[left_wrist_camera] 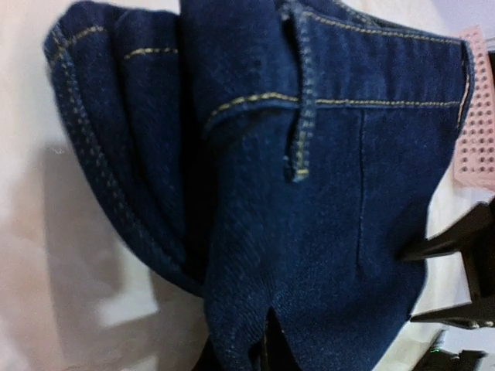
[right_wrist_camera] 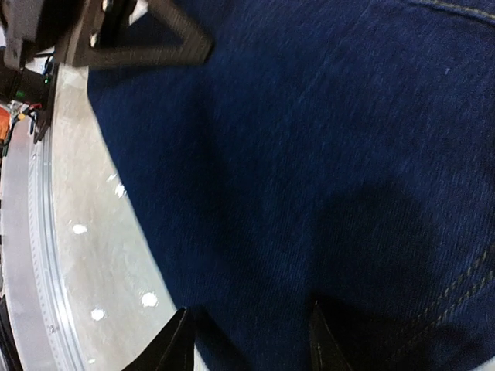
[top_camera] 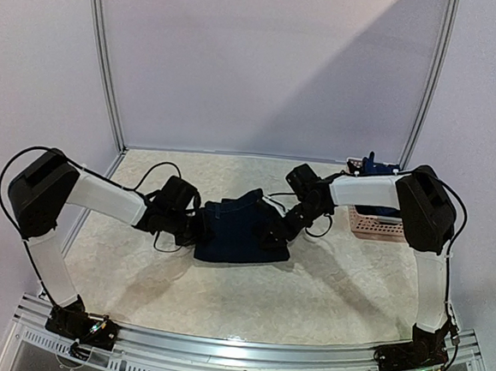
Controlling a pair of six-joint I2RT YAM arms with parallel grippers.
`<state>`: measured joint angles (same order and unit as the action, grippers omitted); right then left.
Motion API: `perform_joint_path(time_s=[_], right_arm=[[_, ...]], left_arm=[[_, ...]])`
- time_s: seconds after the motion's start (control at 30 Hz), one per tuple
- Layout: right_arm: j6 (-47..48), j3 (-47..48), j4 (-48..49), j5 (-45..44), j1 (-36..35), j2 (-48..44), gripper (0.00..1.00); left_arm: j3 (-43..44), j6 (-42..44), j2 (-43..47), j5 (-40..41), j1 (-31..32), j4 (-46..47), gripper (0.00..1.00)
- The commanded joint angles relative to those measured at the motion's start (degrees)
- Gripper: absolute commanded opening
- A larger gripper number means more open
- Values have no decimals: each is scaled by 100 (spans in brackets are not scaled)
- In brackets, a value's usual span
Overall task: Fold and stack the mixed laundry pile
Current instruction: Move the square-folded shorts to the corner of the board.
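A pale marbled surface (top_camera: 326, 286) sits between plain white walls (top_camera: 267, 58) and two metal posts (top_camera: 104, 54). One dark navy denim piece (top_camera: 240, 228) lies at its centre, and one pink basket (top_camera: 374, 223) stands far right. The left end effector (top_camera: 200, 230) pinches the denim's left edge. The right end effector (right_wrist_camera: 249, 344) is partly open over it.

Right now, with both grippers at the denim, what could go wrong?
1. The left gripper is shut on the edge of the denim piece while the right gripper stands open over it: lifting now may unfold it.
2. The pink basket sits close by; dragging the cloth that way could push it.
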<state>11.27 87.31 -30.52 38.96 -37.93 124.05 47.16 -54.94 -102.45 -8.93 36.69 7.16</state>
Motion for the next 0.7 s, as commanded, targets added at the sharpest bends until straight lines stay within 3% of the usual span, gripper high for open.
perform_joint_path(time_s=[0.0, 0.1, 0.17, 0.53, 0.67], right_arm=[[471, 234, -1032, -121, -2, -723, 51], [820, 204, -1631, -208, 6, -1363, 53], [949, -27, -1808, -281, 18, -1837, 53], [1227, -1556, -1898, -862, 65, -4075, 55], [1293, -1877, -1909, -895, 77, -4517, 55]], left_arm=[[1376, 1622, -134, 1379, -85, -3105, 0], [2538, 2419, -586, 2040, -210, -4588, 0], [3039, 2761, -892, 2356, -377, -5100, 0], [4864, 3595, -2074, 3135, -1867, -5684, 0], [6055, 3959, -2791, 3484, -2283, -6098, 0]])
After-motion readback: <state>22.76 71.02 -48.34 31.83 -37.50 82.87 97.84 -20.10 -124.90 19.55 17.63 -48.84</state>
